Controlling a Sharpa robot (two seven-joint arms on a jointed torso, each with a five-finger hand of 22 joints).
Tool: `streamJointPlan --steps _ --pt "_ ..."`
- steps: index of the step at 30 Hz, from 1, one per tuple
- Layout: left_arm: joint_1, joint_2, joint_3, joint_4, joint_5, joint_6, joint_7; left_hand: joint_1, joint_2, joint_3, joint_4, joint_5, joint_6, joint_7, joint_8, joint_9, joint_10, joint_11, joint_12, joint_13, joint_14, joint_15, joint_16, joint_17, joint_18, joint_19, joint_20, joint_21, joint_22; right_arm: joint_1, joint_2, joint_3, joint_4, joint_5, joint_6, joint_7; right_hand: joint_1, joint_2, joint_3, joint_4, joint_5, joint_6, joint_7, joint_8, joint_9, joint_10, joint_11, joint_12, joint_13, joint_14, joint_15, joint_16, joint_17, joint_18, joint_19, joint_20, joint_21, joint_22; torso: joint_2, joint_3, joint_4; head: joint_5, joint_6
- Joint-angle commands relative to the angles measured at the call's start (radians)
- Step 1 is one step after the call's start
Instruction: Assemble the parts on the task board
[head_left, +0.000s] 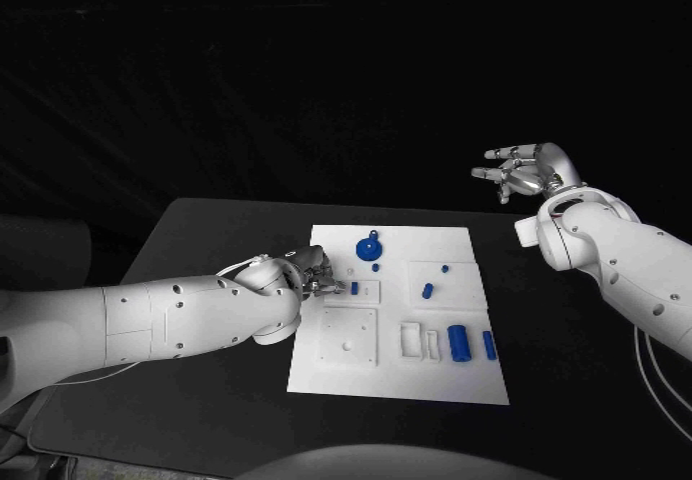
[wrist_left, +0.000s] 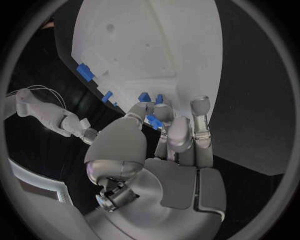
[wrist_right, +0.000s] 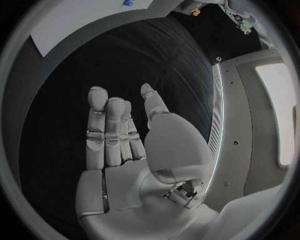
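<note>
Parts (head_left: 459, 343) lie loose on the task board (head_left: 447, 385), so my left hand (head_left: 306, 274), beside a small blue piece (wrist_left: 152, 120), could knock them while my right hand (head_left: 526, 172) hangs open.

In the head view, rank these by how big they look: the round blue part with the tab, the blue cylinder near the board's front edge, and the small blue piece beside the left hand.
1. Round blue part with the tab
2. Blue cylinder, close in size to the first, so that order is unsure
3. Small blue piece beside the left hand, clearly smallest
</note>
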Motion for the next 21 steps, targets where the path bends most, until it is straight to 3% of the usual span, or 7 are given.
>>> streamJointPlan --steps 1,13,21 --pt "-0.001 0.003 0.0 -0.003 -0.003 0.037 -0.009 0.012 -0.001 0.102 -0.095 -0.001 0.021 -0.027 0.0 0.0 -0.007 0.0 -0.005 -0.002 -0.004 0.001 -0.005 -0.002 0.007 0.001 -0.002 -0.005 0.019 0.0 0.001 0.0 0.001 -0.007 0.015 0.002 -0.001 0.006 -0.001 -0.005 -0.005 0.007 0.001 0.0 0.001 0.0 -0.007 0.003 -0.001 -0.005 -0.004 0.006 -0.001 0.007 0.003 -0.002 0.003 0.034 0.0 -0.0001 0.0006 0.0 0.0" --pt "-0.001 0.003 0.0 -0.002 -0.002 0.033 -0.018 0.013 0.0 0.101 -0.095 -0.003 0.019 -0.027 0.001 0.001 -0.005 -0.001 -0.002 0.002 -0.003 0.001 -0.002 0.001 0.008 0.005 -0.002 0.0 0.021 0.0 0.001 0.0 0.001 -0.007 0.017 0.002 -0.001 0.006 -0.001 -0.005 -0.005 0.007 0.001 0.0 0.001 0.0 -0.007 0.003 -0.001 -0.005 -0.004 0.006 -0.001 0.007 0.003 -0.002 0.003 0.034 0.001 -0.0015 -0.0004 -0.002 -0.001" --pt "-0.001 0.001 0.0 -0.001 -0.001 0.037 -0.02 0.013 0.0 0.102 -0.094 -0.003 0.019 -0.027 0.002 0.001 -0.005 -0.001 -0.001 0.002 -0.002 0.001 -0.001 0.002 0.008 0.005 -0.003 0.001 0.021 0.0 0.001 0.0 0.0 -0.007 0.019 0.001 -0.003 0.01 -0.002 -0.012 -0.007 0.007 0.001 0.0 0.001 0.0 -0.007 0.004 -0.002 -0.005 -0.004 0.006 -0.002 0.007 0.003 -0.002 0.004 0.034 0.0 -0.0004 0.0005 -0.002 -0.003"
